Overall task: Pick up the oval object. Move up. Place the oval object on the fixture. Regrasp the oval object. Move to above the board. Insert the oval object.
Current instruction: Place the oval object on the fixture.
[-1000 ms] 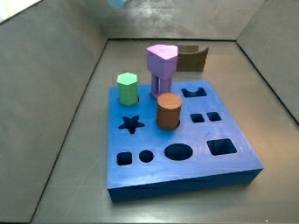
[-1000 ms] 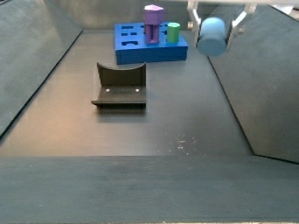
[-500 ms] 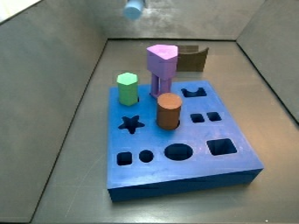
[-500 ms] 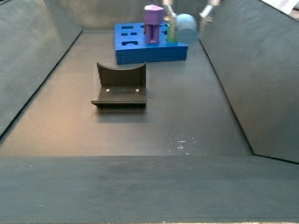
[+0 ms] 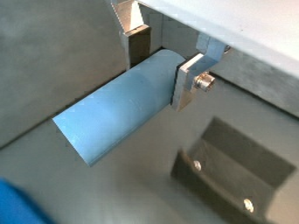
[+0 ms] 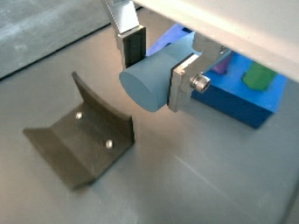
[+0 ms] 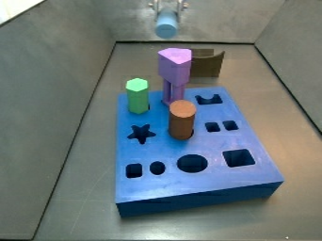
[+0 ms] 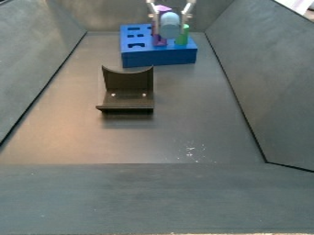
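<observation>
My gripper (image 7: pixel 168 21) is shut on the oval object (image 7: pixel 167 29), a pale grey-blue peg, and holds it in the air beyond the far end of the board (image 7: pixel 201 165). In both wrist views the peg (image 5: pixel 117 114) (image 6: pixel 149 83) lies crosswise between the silver fingers (image 5: pixel 187 77) (image 6: pixel 184 80). The dark brown fixture (image 8: pixel 125 92) stands on the floor apart from the board (image 8: pixel 141 55); it also shows in a side view (image 7: pixel 210 64) and in both wrist views (image 5: pixel 233 171) (image 6: pixel 76 140). In a side view my gripper (image 8: pixel 168 18) hangs by the board.
A purple pentagonal peg (image 7: pixel 174 71), a green hexagonal peg (image 7: pixel 137 95) and an orange-brown cylinder (image 7: pixel 182 120) stand in the board. Star, round, square and crown cutouts are open. Sloping grey walls (image 8: pixel 245 83) close in the floor on both sides.
My gripper has carried the oval object away from the side wall and toward the board; the peg stays clamped. Nothing else has moved.
</observation>
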